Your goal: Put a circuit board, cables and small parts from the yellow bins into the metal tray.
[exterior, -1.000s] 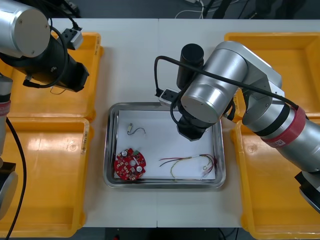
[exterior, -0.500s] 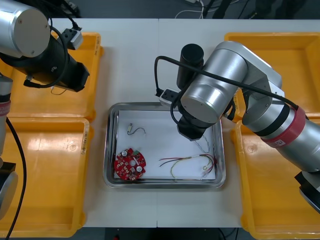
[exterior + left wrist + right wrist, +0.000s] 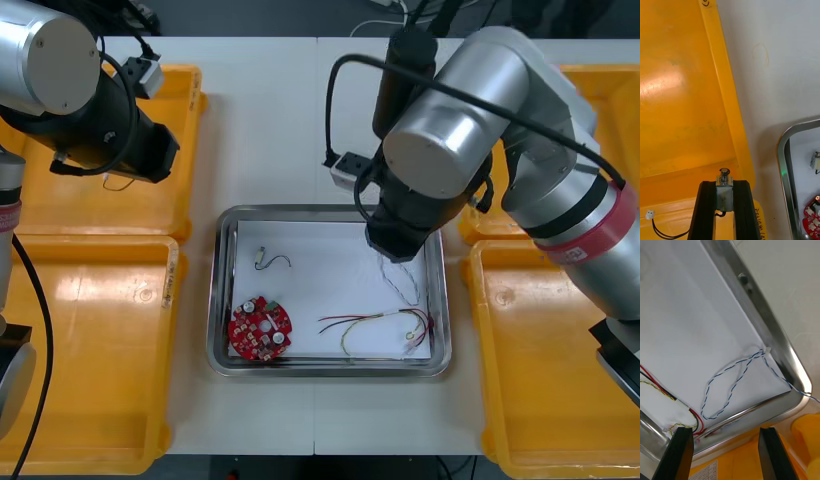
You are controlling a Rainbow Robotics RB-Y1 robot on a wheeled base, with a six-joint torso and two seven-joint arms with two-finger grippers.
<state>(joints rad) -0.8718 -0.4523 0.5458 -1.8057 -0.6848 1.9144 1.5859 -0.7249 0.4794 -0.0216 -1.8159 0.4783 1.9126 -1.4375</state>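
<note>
**Front view.** Recording the right arm poised over the far right part of the metal tray. Noting the twisted blue and white cable lying inside the tray, just beside the red and yellow cable. Noting also the round red circuit board in the tray's near left part. Placing the left arm over the far left yellow bin.

**Right wrist view.** Finding the right hand spread wide, grasping nothing, directly above the looped cable. Noting one thin tail trailing out over the tray's rim, near the surface. Judging this cable delivered. Advising a straight lift clear, keeping both fingers off the loop to avoid dragging it out.

**Left wrist view.** Finding the left hand clenched on a small metal part, over the bin near its tray-side rim. Advising a level carry to open tray floor, away from the cables, and a low release.
</note>
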